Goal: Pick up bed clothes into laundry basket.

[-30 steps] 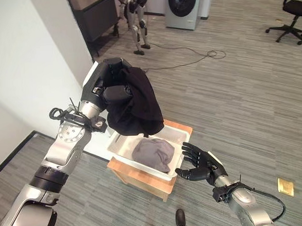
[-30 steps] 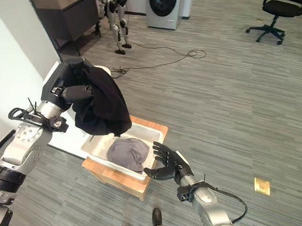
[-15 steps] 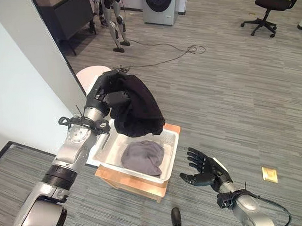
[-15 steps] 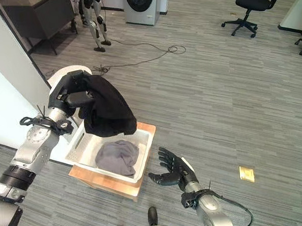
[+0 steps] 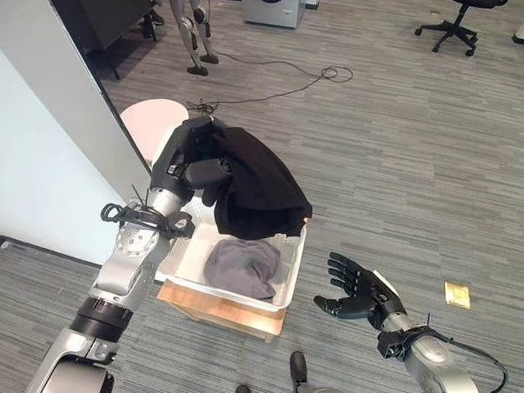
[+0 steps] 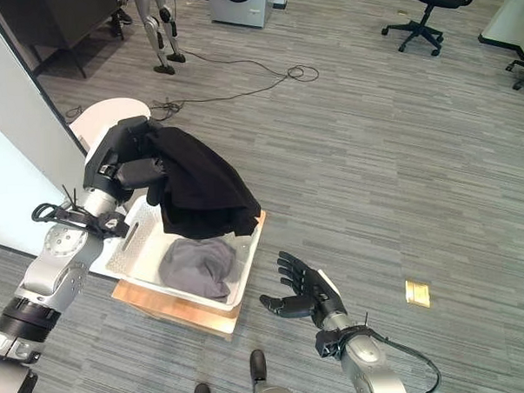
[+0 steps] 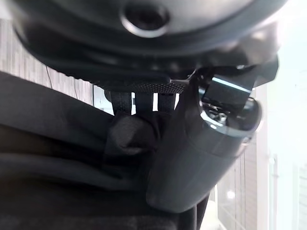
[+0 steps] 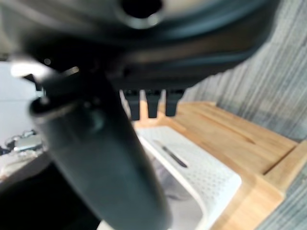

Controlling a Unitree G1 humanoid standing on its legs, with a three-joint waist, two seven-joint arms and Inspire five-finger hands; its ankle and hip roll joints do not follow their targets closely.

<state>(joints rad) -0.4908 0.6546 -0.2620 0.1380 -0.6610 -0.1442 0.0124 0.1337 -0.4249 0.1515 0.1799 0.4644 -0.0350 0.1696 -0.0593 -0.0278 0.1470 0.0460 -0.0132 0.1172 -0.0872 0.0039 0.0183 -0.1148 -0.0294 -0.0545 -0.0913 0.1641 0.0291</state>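
The left hand, fingers curled round the black garment, holds it above the laundry basket's far rim, so it may drape outside; the right hand is spread beside the basket.

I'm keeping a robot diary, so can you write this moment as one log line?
left hand: shut on black garment | garment: above white basket | basket holds: grey cloth | right hand: open, beside basket

basket mouth: half open | black garment overhangs far side
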